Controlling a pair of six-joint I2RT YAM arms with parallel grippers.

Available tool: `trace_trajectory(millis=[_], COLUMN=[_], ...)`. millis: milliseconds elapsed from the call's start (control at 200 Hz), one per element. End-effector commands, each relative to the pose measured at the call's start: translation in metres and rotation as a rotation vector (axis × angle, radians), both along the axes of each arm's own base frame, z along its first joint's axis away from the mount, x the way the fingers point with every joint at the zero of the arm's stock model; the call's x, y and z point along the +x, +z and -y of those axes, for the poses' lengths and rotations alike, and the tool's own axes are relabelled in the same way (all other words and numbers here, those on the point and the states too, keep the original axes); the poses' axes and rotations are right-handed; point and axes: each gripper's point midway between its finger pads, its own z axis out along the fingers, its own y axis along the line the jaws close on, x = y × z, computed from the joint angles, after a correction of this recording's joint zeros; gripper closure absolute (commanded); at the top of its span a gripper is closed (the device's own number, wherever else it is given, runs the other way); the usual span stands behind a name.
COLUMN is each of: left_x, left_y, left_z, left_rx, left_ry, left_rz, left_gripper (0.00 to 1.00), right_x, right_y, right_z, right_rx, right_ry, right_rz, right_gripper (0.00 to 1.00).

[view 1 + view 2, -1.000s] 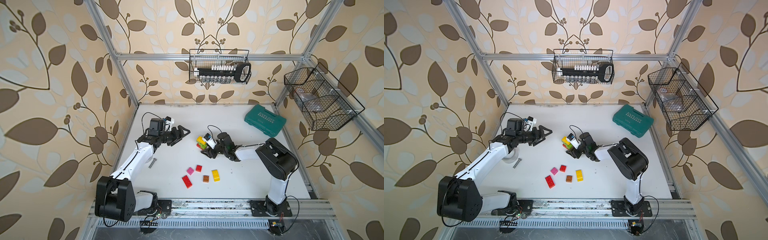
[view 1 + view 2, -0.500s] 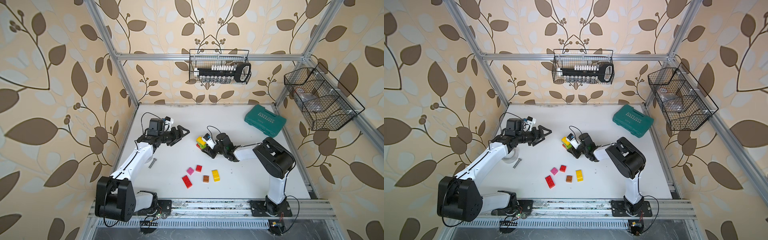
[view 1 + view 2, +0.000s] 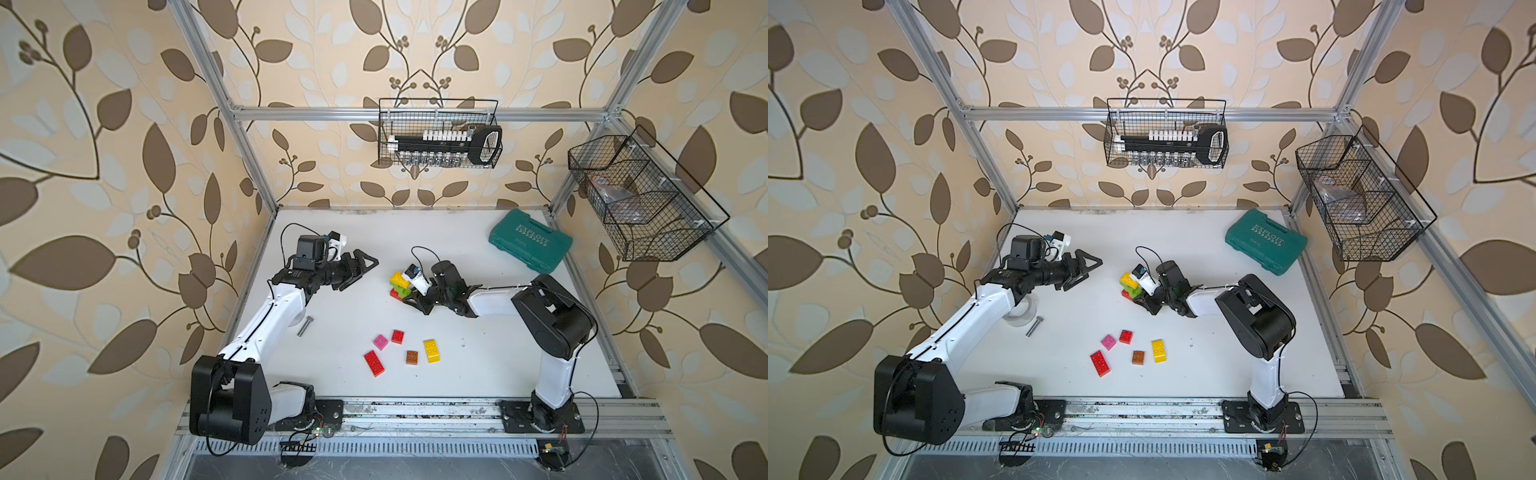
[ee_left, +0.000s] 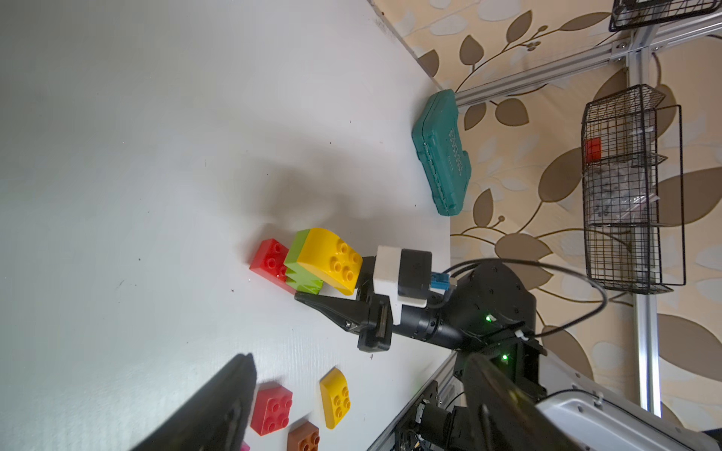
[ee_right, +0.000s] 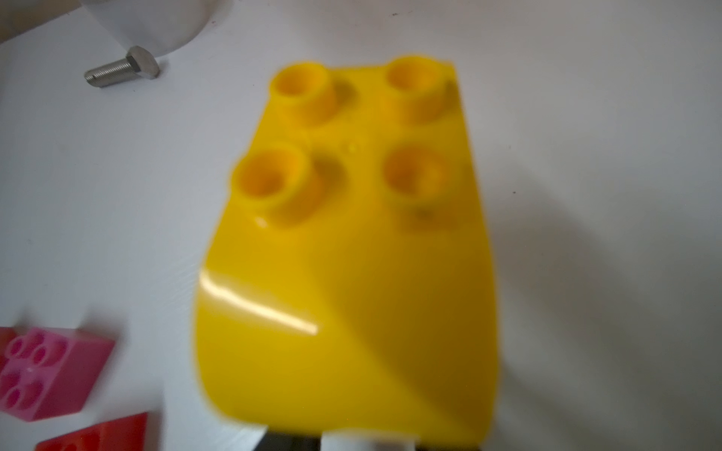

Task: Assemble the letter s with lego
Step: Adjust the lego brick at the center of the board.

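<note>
Leaf-patterned walls and a metal frame enclose a white surface (image 3: pixel 498 353), with a teal case (image 3: pixel 530 246) lying closed near its far right corner.

Both arms reach toward the middle. The left hand (image 3: pixel 365 268) hangs released and empty, well apart from the bricks. The right hand (image 3: pixel 409 296) lies low against a small lego stack (image 3: pixel 1129 286): a yellow brick (image 4: pixel 332 257) on a lime green brick (image 4: pixel 299 269) on a red brick (image 4: pixel 269 259). One finger runs along the green brick's side and the other is hidden behind the yellow one, so I cannot tell whether it is clenched.

Nearer the front edge lie five loose bricks: a red oblong (image 3: pixel 374 363), a yellow one (image 3: pixel 431 351), a red square (image 3: pixel 397 336), a pink one (image 3: pixel 380 341) and a brown one (image 3: pixel 412 357). A bolt (image 3: pixel 304 325) lies beside the left arm.

The yellow brick sits skewed on the green. With nothing bracing the stack, a sideways squeeze or pull would likely slide it across the surface or pop the layers apart.
</note>
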Motion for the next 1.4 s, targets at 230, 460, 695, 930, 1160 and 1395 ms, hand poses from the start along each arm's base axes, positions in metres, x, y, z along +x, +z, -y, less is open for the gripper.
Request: trace_trajectory(millis=[230, 460, 695, 930, 1160, 1395], left_x=[-0.022, -0.038, -0.044, -0.044, -0.043, -0.042], left_y=[0.058, 0.072, 0.074, 0.070, 0.070, 0.069], left_z=[-0.016, -0.028, -0.033, -0.034, -0.034, -0.033], left_rx=[0.060, 0.114, 0.130, 0.132, 0.134, 0.128], left_ry=[0.026, 0.066, 0.085, 0.091, 0.092, 0.090], left_rz=[0.141, 0.173, 0.181, 0.173, 0.170, 0.167], left_gripper=[0.14, 0.13, 0.13, 0.13, 0.13, 0.13], right_x=[0.003, 0.031, 0.053, 0.071, 0.080, 0.094], right_y=[0.060, 0.061, 0.057, 0.040, 0.032, 0.022], right_z=[-0.019, -0.042, -0.063, -0.079, -0.083, -0.082], right_rx=[0.094, 0.093, 0.147, 0.205, 0.264, 0.324], right_ry=[0.110, 0.072, 0.043, -0.012, -0.072, -0.155], right_rz=[-0.449, -0.742, -0.853, -0.867, -0.853, -0.856], right_gripper=[0.69, 0.68, 0.67, 0.74, 0.74, 0.74])
